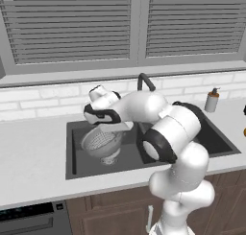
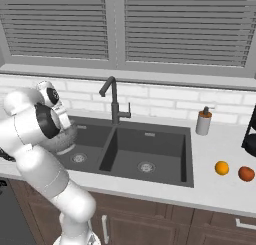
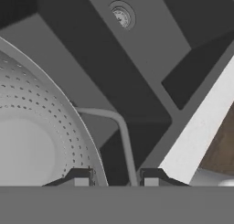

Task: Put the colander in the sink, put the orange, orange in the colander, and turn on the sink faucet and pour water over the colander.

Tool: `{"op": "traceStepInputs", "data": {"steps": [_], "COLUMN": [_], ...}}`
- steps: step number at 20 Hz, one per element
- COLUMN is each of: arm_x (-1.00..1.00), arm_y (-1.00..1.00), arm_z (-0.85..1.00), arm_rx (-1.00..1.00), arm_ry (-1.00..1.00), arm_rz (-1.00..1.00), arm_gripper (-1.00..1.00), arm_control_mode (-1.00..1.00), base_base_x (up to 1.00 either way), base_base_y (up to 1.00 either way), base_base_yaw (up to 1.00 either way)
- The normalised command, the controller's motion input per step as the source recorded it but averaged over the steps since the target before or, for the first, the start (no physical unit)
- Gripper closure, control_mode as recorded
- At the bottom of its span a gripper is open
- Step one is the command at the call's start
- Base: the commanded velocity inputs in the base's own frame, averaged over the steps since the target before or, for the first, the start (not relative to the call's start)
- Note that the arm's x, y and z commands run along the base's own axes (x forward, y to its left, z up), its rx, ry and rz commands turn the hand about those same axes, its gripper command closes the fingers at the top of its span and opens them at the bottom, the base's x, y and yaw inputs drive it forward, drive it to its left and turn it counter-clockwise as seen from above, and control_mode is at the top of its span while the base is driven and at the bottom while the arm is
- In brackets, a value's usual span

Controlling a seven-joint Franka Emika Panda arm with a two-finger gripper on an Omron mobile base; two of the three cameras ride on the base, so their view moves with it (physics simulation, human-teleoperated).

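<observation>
colander [image 1: 102, 143] in tool [image 3: 116, 179] over sink [image 2: 150, 139] | oranges [image 2: 222, 167] on counter

You see the perforated silver colander [image 1: 102, 142] upright over the sink's [image 2: 150, 161] left basin. Two oranges [image 2: 222, 167] sit on the counter right of it, and the faucet [image 2: 114, 101] runs dry.

Slatted window blinds [image 2: 175, 26] over white brick backsplash [image 2: 165, 103]; pale counter [image 1: 33, 157]; brown wooden cabinets [image 2: 165, 229] below.
</observation>
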Motion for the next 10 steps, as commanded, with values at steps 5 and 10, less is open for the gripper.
{"op": "traceStepInputs", "data": {"steps": [5, 10], "arm_x": [0.03, 0.16], "arm_y": [-0.24, -0.10], "arm_z": [-0.33, -0.35], "arm_rx": [0.00, 0.00], "arm_ry": [0.00, -0.01], "arm_rz": [0.00, 0.00], "arm_gripper": [1.00, 1.00], "arm_control_mode": [-1.00, -1.00], "base_base_x": [0.00, 0.00], "base_base_y": [0.00, 0.00], "base_base_yaw": [0.00, 0.00]}}
